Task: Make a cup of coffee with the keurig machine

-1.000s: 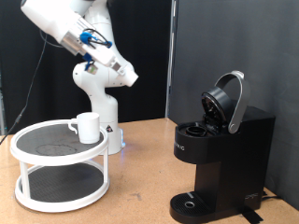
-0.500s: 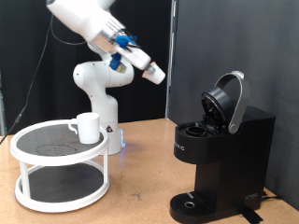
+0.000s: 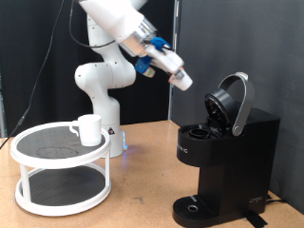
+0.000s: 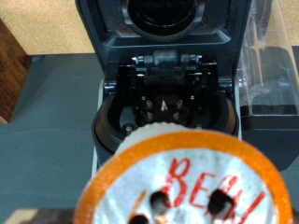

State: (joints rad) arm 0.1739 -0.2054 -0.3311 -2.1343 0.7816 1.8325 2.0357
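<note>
The black keurig machine [image 3: 228,152] stands at the exterior view's right with its domed lid [image 3: 231,103] hinged up. My gripper [image 3: 180,81] hangs in the air just left of and above that lid, tilted toward it. In the wrist view a coffee pod [image 4: 187,177] with red lettering on its pale foil top fills the foreground, held in my gripper, whose fingers are hidden behind it. Beyond the pod lies the machine's open pod chamber [image 4: 166,98]. The white cup [image 3: 89,129] stands on the top tier of a white wire stand [image 3: 57,152] at the left.
The arm's white base [image 3: 103,104] rises behind the stand. A black curtain backs the wooden table [image 3: 142,190]. The round drip tray [image 3: 195,206] at the machine's foot has nothing on it.
The arm has swung from above the stand toward the exterior view's right, bringing my gripper close to the machine's raised lid. Cup and machine have not moved.
</note>
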